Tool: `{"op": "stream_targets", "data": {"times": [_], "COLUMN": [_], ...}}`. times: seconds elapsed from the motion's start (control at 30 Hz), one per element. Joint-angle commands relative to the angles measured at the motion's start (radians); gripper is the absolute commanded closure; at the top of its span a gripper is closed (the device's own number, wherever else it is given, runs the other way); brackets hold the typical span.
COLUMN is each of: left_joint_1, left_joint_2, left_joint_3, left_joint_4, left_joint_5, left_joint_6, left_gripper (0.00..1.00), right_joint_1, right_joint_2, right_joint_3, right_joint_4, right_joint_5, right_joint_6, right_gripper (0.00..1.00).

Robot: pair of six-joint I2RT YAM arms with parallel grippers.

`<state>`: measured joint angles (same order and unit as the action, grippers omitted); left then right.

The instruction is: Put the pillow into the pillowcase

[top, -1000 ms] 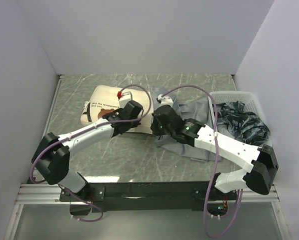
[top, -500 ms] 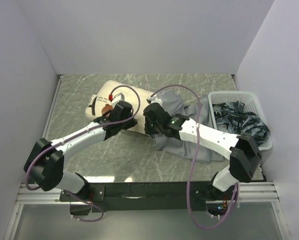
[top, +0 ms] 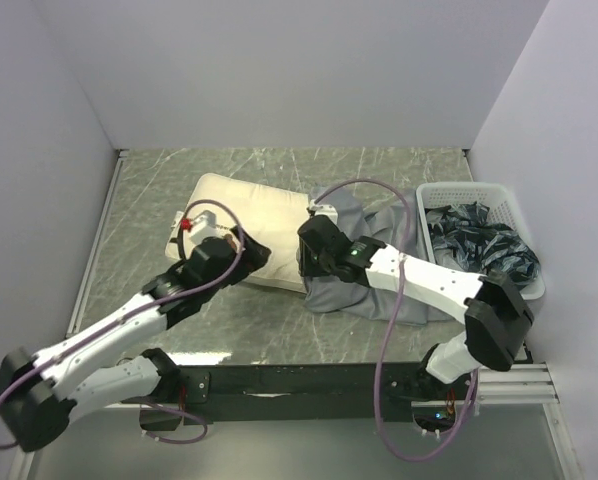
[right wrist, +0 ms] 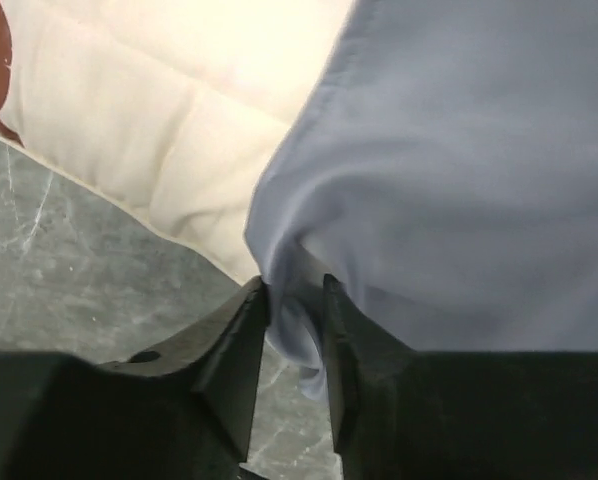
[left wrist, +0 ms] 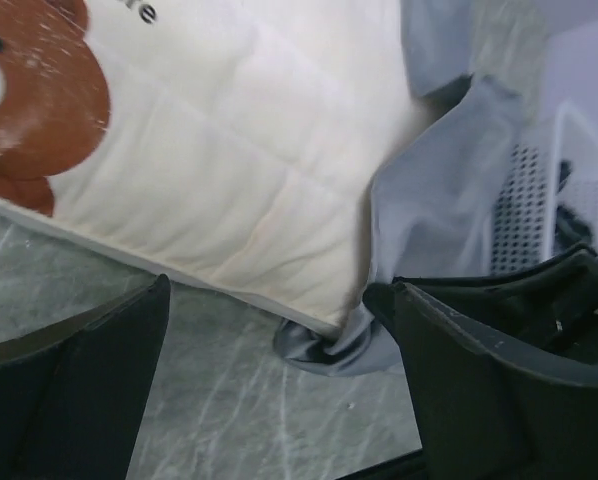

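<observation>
1. Pillow: lies flat mid-desk, bear end toward 9 o'clock, 3 o'clock end covered by pillowcase mouth; judged only partly sleeved.
2. Left pincer: spread wide and empty near pillow's 6 o'clock edge; arm stretched low and forward.
3. Right pincer: part open and opening around pillowcase hem; elbow folded, wrist aimed toward 9 o'clock.

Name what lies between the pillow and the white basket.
The grey pillowcase lies bunched there, running from the pillow to beside the basket; the top view shows it.
</observation>
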<state>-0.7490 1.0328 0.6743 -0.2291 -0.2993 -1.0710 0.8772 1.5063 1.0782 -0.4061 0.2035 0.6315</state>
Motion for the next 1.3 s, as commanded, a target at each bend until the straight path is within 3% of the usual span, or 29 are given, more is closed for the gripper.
{"op": "stream_targets", "data": {"times": [0.0,0.17,0.33,0.43,0.67,0.77,0.8,0.87,0.9,0.93,0.97,1.0,1.07,1.1,1.2,1.27], "left_joint_1": [0.002,0.011,0.033,0.046,0.045,0.045,0.045,0.045,0.045,0.046,0.043,0.037,-0.016,-0.045,-0.128,-0.186], "left_joint_2": [-0.126,-0.129,-0.105,-0.045,0.067,0.199,0.269,0.315,0.337,0.339,0.331,0.3,0.248,0.189,0.065,-0.032], "left_joint_3": [-0.044,-0.183,-0.314,-0.332,-0.351,-0.276,-0.256,-0.214,-0.202,-0.19,-0.171,-0.159,-0.113,-0.092,0.019,0.107], "left_joint_4": [-0.186,-0.109,0.291,0.44,0.655,0.601,0.581,0.532,0.51,0.487,0.472,0.406,0.332,0.221,-0.063,-0.18], "left_joint_5": [-0.126,-0.113,-0.101,-0.138,-0.225,-0.267,-0.282,-0.303,-0.326,-0.334,-0.336,-0.353,-0.403,-0.479,-0.529,-0.546], "left_joint_6": [-0.128,-0.179,-0.058,0.006,0.085,0.101,0.091,0.079,0.063,0.062,0.069,0.068,0.101,0.108,0.082,0.074], "left_gripper": [0.01,0.01,0.01,0.0,0.01,0.05,0.1,0.36,0.49,0.74,0.89,0.99,0.99,0.99,0.99,0.99], "right_joint_1": [0.008,0.051,0.072,0.072,0.071,0.071,0.071,0.071,0.071,0.071,0.069,0.068,0.072,0.072,0.074,0.078], "right_joint_2": [-0.122,-0.199,-0.232,-0.235,-0.169,-0.147,-0.143,-0.141,-0.15,-0.155,-0.162,-0.182,-0.204,-0.228,-0.288,-0.313], "right_joint_3": [-0.018,-0.07,-0.181,-0.271,-0.393,-0.38,-0.368,-0.357,-0.347,-0.342,-0.333,-0.327,-0.284,-0.264,-0.166,-0.07], "right_joint_4": [0.006,-0.022,-0.019,0.054,0.289,0.328,0.326,0.309,0.302,0.287,0.277,0.267,0.205,0.178,0.075,0.006], "right_joint_5": [0.089,0.174,0.25,0.266,0.191,0.192,0.203,0.203,0.206,0.201,0.201,0.198,0.2,0.2,0.162,0.104], "right_joint_6": [-0.004,0.005,0.028,0.042,0.042,0.04,0.04,0.039,0.039,0.037,0.033,0.028,0.005,-0.006,-0.068,-0.136], "right_gripper": [0.6,0.38,0.15,0.06,0.05,0.08,0.1,0.17,0.29,0.37,0.45,0.62,0.76,0.87,0.97,0.98]}}
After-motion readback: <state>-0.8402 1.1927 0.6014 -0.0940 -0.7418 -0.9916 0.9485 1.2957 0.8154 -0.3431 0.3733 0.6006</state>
